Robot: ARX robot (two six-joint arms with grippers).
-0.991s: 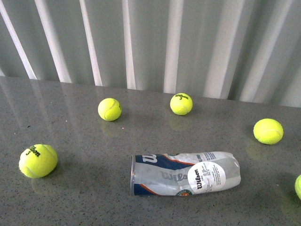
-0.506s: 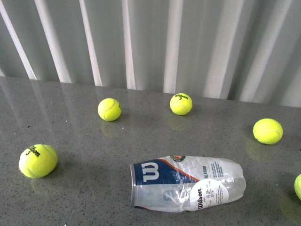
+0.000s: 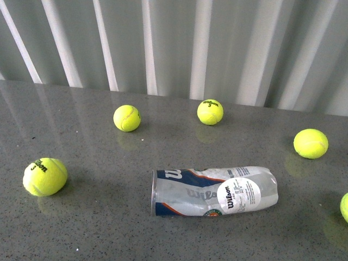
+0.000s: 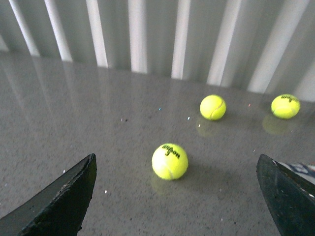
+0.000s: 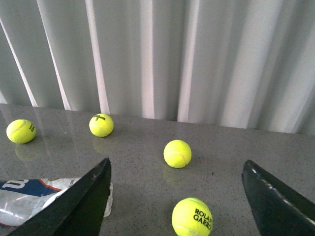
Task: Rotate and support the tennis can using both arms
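Note:
The tennis can lies on its side on the grey table, metal-rimmed open end to the left, dented clear end to the right. Neither arm shows in the front view. In the left wrist view my left gripper is open, its black fingers wide apart, with a yellow-green ball ahead between them; a sliver of the can shows beside one finger. In the right wrist view my right gripper is open with a ball between its fingers; the can's end lies partly hidden behind one finger.
Several tennis balls lie scattered on the table: one at the left, two near the back, one at the right, one cut off at the right edge. A white corrugated wall stands behind.
The can has rolled about its long axis, its label turning and its position shifting slightly. The view has shifted a little, so the balls sit higher in the frame.

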